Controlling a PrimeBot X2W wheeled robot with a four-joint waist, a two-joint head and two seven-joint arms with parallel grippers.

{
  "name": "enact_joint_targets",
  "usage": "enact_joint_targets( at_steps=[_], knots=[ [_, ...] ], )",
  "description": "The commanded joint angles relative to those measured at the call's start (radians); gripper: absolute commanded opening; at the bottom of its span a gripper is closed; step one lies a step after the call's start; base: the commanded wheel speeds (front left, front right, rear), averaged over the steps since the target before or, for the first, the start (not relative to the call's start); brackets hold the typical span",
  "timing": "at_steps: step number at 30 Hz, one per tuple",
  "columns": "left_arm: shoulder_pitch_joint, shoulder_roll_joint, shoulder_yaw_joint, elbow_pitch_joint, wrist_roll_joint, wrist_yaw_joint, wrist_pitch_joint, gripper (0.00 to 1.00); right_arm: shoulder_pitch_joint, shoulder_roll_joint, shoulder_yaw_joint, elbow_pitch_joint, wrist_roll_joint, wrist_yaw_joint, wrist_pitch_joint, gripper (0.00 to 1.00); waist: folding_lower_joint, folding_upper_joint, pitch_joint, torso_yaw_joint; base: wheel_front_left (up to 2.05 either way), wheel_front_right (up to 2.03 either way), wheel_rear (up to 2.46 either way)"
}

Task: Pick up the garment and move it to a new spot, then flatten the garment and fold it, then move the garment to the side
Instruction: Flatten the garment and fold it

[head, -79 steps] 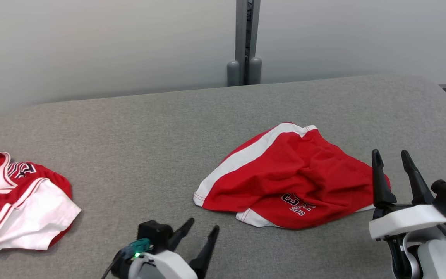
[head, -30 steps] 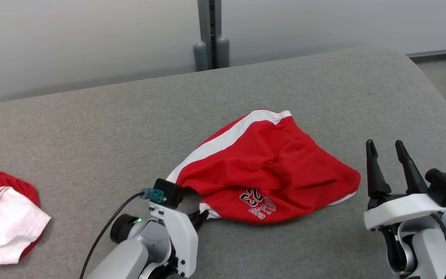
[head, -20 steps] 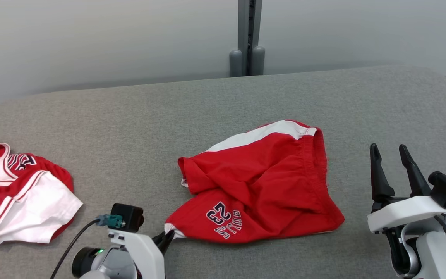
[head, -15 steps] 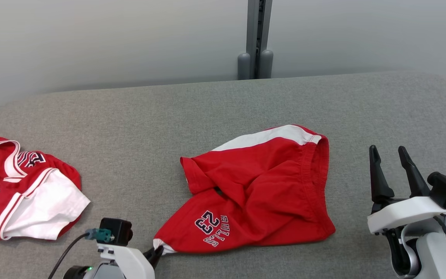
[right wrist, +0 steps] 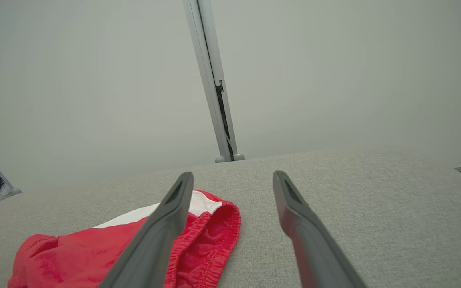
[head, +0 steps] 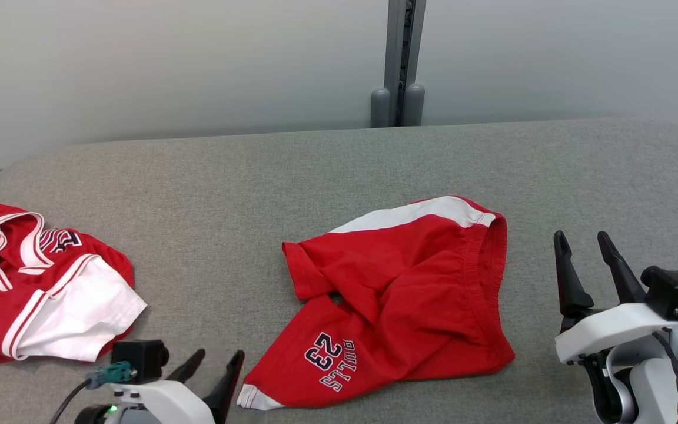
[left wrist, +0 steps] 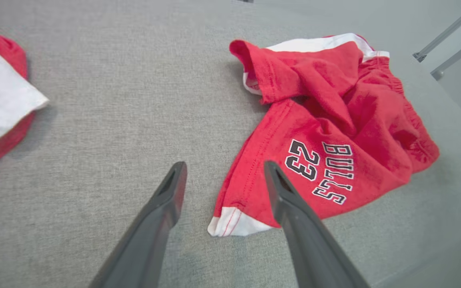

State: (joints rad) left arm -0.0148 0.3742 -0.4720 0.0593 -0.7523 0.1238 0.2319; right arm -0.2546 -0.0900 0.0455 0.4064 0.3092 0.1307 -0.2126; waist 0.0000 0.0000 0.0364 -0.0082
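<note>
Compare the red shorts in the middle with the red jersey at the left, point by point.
The shorts read BULLS 23 in full; the jersey has its lettering half hidden in folds. The shorts are mostly red with narrow white bands; the jersey shows a broad white panel with red piping. Both lie crumpled, unfolded, on the grey surface.
</note>
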Motion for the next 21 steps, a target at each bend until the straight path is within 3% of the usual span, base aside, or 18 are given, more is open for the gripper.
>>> enact_joint_targets(
  at_steps=[1,8,11,21],
  knots=[
    [0.000,0.012,0.016,-0.011,0.012,0.008,-0.025,1.00,0.012,-0.008,0.001,0.003,0.005,0.000,0.002,1.00,0.0000,0.0000,-0.002,0.000,0.00,0.00,0.00],
    [-0.009,-0.007,0.079,-0.014,0.119,0.053,-0.294,1.00,0.013,-0.019,0.057,0.014,0.025,0.000,0.043,1.00,0.0000,0.0000,-0.018,0.002,0.00,0.00,0.00],
    [-0.016,-0.025,0.085,0.010,0.134,0.042,-0.373,1.00,0.015,-0.029,0.099,0.029,0.043,0.000,0.088,1.00,0.0000,0.0000,-0.022,0.014,0.00,0.00,0.00],
    [-0.051,-0.065,0.057,0.078,0.143,0.007,-0.435,1.00,-0.103,-0.078,0.233,0.143,0.192,0.000,0.355,1.00,0.0000,0.0000,-0.009,0.072,0.00,0.00,0.00]
  ],
)
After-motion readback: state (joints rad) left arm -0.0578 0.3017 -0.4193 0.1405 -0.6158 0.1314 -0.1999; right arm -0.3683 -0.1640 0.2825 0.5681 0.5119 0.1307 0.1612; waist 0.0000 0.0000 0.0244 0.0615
